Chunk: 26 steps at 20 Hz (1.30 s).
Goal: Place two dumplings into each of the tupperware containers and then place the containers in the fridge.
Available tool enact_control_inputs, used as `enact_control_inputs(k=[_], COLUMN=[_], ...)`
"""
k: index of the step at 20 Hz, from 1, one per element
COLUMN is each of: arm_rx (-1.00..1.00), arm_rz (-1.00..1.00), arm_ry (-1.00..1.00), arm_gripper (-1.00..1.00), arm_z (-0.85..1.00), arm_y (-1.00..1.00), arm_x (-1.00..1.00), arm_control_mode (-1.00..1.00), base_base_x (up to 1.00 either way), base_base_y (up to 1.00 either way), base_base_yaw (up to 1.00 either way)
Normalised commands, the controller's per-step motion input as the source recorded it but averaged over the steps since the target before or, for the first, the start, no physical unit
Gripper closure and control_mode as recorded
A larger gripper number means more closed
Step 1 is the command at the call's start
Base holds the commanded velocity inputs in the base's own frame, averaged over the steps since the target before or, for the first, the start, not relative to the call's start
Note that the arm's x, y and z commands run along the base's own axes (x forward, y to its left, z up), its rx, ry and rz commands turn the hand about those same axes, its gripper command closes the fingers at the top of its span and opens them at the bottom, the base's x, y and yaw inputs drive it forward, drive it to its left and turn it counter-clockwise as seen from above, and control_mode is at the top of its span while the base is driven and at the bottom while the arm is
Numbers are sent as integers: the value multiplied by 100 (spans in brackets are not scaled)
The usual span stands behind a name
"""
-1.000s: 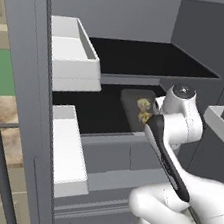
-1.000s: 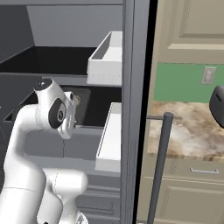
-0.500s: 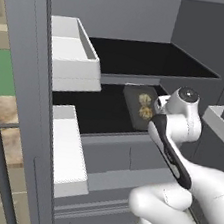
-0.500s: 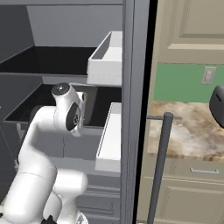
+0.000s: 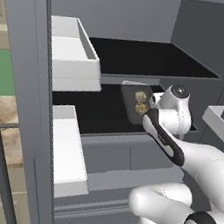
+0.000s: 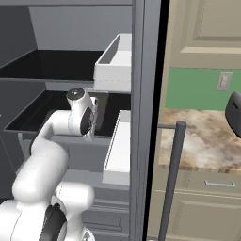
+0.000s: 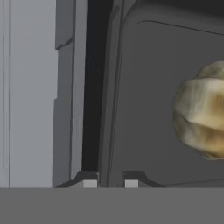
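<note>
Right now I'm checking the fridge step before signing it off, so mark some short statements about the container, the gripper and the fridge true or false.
1. The tupperware container is inside the fridge, over the lower black shelf. True.
2. The container is empty. False: dumplings lie in it.
3. The gripper is shut on the container's rim. True: its tips sit close together at the rim.
4. The container sits in a white door bin. False: the white door bin is off to one side of it.
5. The fridge door is closed. False: it stands open, with shelves and bins exposed.
</note>
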Motion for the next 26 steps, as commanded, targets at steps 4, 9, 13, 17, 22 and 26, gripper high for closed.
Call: enact_control_inputs(k=[4,9,13,17,22,26], arm_rx=[2,3,9,2,0,0], arm_rz=[0,0,0,0,0,0], arm_ry=[-6,-9,-4,-7,-3,-9], arm_gripper=[100,100,100,100,-100,-100], arm_z=[-40,-42,-1,0,0,6], arm_y=[-1,-4,-19,-8,0,0], arm_x=[23,29,36,24,29,27], arm_control_mode=[-100,-100,-100,-100,-100,-100], base_base_x=[0,0,0,0,0,0], base_base_y=[0,0,0,0,0,0], base_base_yaw=[0,0,0,0,0,0])
